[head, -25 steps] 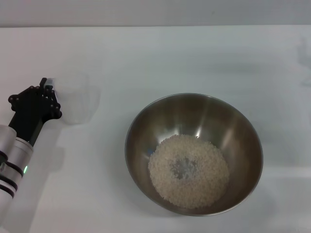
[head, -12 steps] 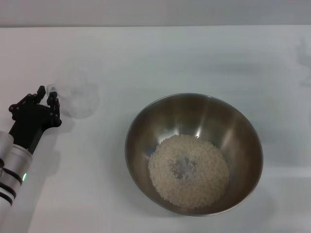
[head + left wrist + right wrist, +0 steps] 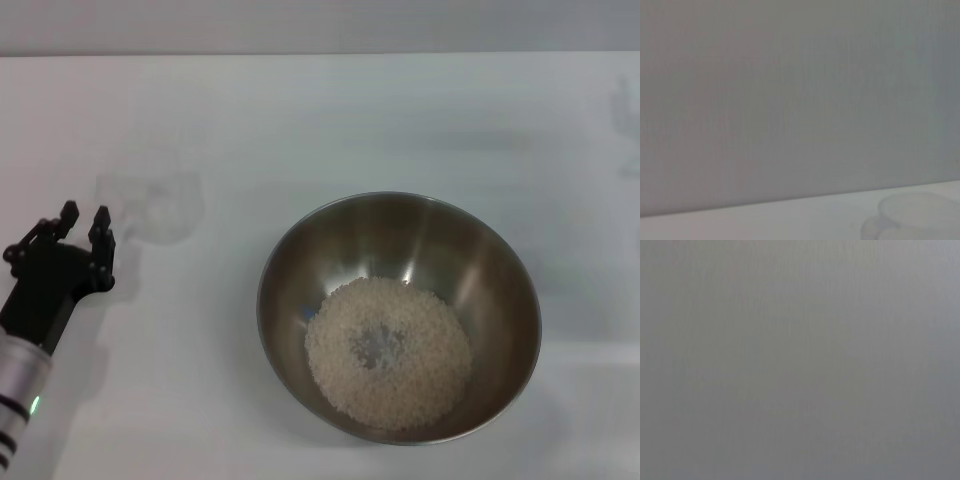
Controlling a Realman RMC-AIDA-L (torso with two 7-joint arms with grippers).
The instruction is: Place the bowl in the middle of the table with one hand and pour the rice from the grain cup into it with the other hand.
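Note:
The steel bowl [image 3: 400, 316] stands on the white table [image 3: 330, 120], a little right of the middle, with a pale heap of rice [image 3: 388, 351] in its bottom. The translucent grain cup [image 3: 155, 205] stands on the table to the bowl's left and looks empty; it also shows faintly in the left wrist view [image 3: 920, 220]. My left gripper [image 3: 84, 224] is open and empty, a short way nearer and to the left of the cup, apart from it. My right gripper is out of view.
A grey wall [image 3: 320, 25] runs behind the table's far edge. The right wrist view shows only plain grey.
My left gripper has let go of the grain cup and drawn back toward me and to the left. The cup stays standing on the table.

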